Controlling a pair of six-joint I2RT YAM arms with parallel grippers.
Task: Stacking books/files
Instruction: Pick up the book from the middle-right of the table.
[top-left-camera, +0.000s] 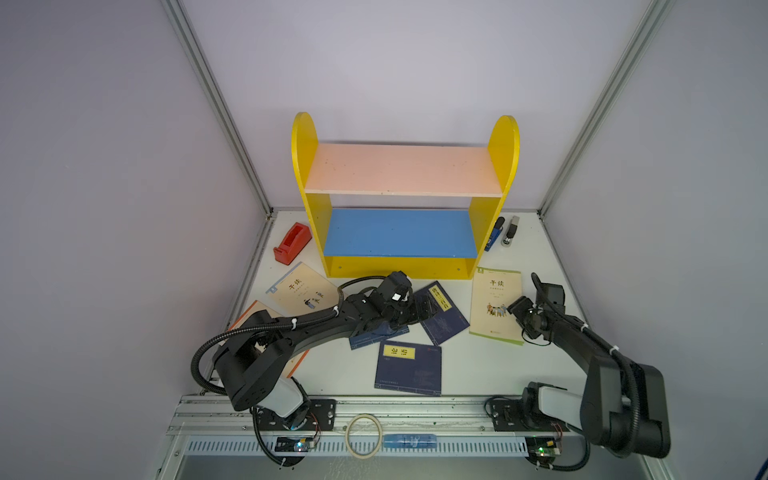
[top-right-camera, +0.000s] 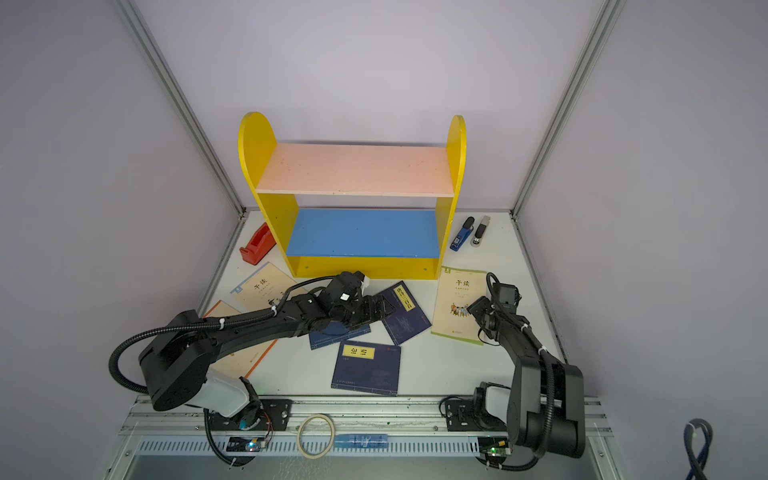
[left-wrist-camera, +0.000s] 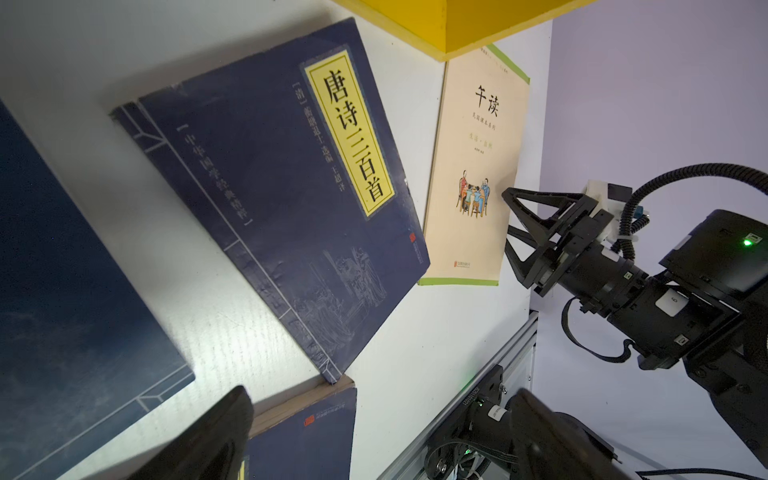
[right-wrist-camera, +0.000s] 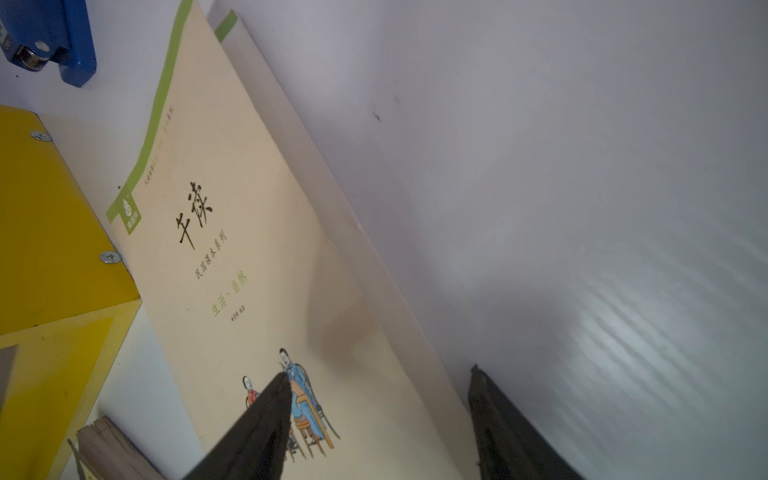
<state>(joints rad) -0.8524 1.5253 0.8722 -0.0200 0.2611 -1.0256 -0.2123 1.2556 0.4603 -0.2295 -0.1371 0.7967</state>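
left gripper (top-left-camera: 419, 309) in the middle of the frame, spread as wide as can be, nothing in it, right by a tilted navy book (top-left-camera: 446, 322). right gripper (right-wrist-camera: 378, 372) at the right, part way open, one finger (right-wrist-camera: 266, 415) over the green-edged cream book (top-left-camera: 496, 305), the other past its side, not squeezing. second navy book (top-left-camera: 378, 338) under the left arm (top-left-camera: 316, 326), third navy book (top-left-camera: 409, 368) lower middle. blue-edged cream book (top-left-camera: 299, 289) and orange-edged cream book (top-left-camera: 254, 312) at the left.
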